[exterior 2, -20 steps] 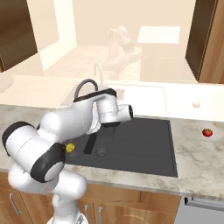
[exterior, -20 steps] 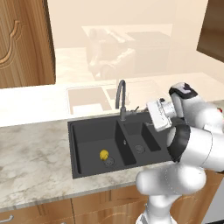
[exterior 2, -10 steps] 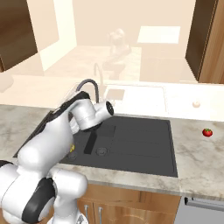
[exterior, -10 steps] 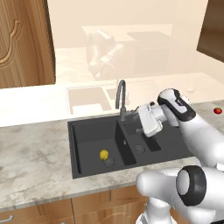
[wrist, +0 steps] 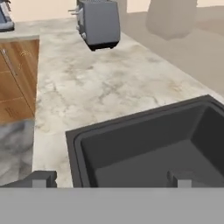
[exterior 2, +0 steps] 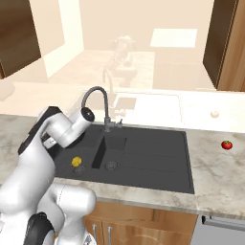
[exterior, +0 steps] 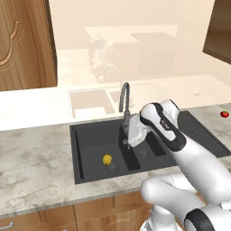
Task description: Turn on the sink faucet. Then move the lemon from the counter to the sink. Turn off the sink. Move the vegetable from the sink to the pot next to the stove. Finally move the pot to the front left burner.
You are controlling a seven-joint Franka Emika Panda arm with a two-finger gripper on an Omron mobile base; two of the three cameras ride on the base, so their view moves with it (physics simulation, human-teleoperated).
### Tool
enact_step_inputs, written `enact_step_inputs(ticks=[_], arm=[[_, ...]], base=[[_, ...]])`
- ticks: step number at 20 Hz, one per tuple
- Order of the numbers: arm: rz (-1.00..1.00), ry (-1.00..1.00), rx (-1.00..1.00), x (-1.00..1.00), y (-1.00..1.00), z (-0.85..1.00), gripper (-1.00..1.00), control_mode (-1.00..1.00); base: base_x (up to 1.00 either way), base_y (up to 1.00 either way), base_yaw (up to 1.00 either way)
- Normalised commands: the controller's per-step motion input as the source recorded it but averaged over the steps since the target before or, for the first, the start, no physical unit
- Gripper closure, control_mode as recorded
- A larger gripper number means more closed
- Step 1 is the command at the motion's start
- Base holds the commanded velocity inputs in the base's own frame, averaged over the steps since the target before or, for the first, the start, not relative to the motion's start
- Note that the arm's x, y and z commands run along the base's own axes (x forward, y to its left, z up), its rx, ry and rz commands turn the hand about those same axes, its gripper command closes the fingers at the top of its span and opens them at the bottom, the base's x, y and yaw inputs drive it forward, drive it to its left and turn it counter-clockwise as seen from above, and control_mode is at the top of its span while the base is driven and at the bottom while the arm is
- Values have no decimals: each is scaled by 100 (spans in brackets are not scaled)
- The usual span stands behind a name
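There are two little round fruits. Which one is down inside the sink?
The yellow lemon is. It lies on the floor of the black sink, beside a round drain. The small red tomato sits up on the counter, far off to the right.

You have the small yellow lemon [exterior: 107,159] lying on the floor of the left basin of the matte black sink [exterior: 90,135], just beside the round drain. The slim dark faucet [exterior: 125,97] stands upright at the sink's back rim, its arched spout curving over the basins. Around it runs the pale marbled counter [exterior: 36,167].
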Motion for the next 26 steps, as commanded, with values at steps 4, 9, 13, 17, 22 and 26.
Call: enact_step_inputs(ticks=[4, 9, 13, 17, 22, 26], arm=[[-16, 20, -13, -1, 59, 0, -100, -100], [-17, 20, -12, 0, 49, 0, -100, -100], [-15, 17, -10, 6, 34, 0, -100, -100], [-20, 17, -3, 3, 8, -1, -100, -100], [-29, 14, 0, 0, 0, -7, -100, -100], [-30, 11, 0, 1, 0, -7, -100, -100]], base=[[0, 0, 0], [0, 0, 0], [0, 0, 0], [0, 0, 0], [0, 0, 0], [0, 0, 0]])
